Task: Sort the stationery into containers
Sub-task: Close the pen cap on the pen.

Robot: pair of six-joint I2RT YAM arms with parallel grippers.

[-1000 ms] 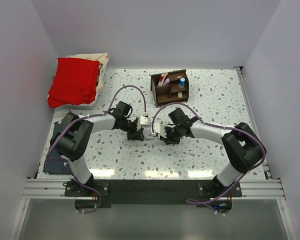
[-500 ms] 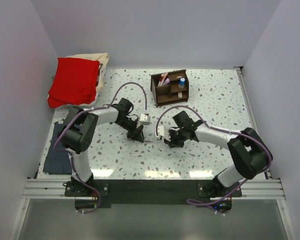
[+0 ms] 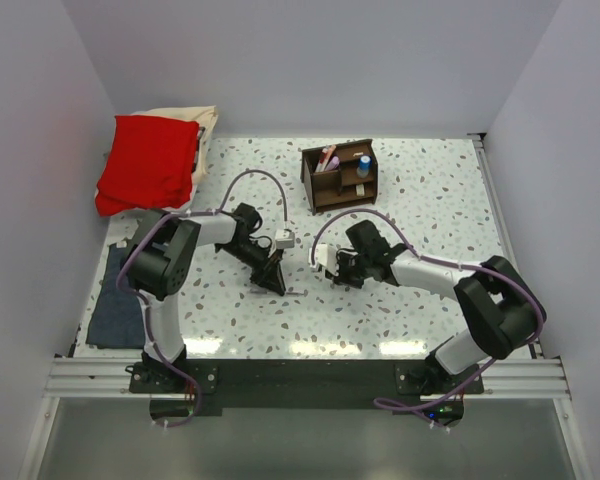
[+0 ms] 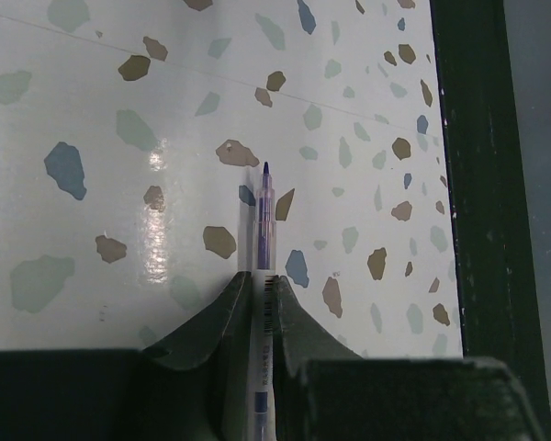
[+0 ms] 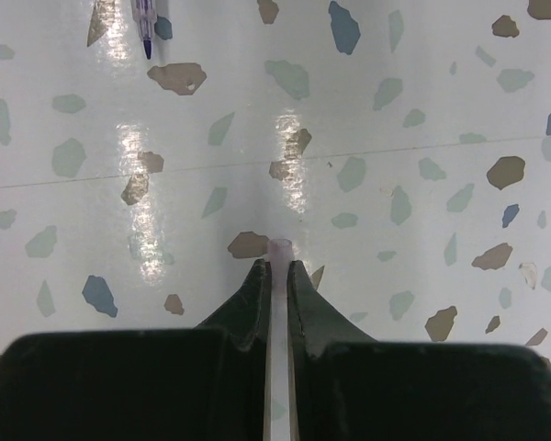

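Observation:
My left gripper (image 3: 277,279) is shut on a thin clear pen with a blue tip (image 4: 264,216). The pen sticks out past the fingertips (image 4: 241,287) and points low over the table. My right gripper (image 3: 331,264) is shut on a pale translucent tube, seemingly the pen's cap (image 5: 280,252). The gripper in the right wrist view (image 5: 277,268) faces the table, and the pen's blue tip (image 5: 144,20) shows at the top left. The dark brown organizer (image 3: 340,176) stands behind them, holding a pink-red pen (image 3: 327,157) and a blue-and-white cylinder (image 3: 364,165).
A red cloth (image 3: 148,163) lies on a cream cloth at the back left. A folded blue-grey cloth (image 3: 118,305) lies at the left edge. A black strip (image 4: 482,184) borders the speckled table (image 3: 430,200) in the left wrist view.
The two grippers were together at the table's middle. They have drawn slightly apart: the left turned with the pen, the right keeps the pale tube.

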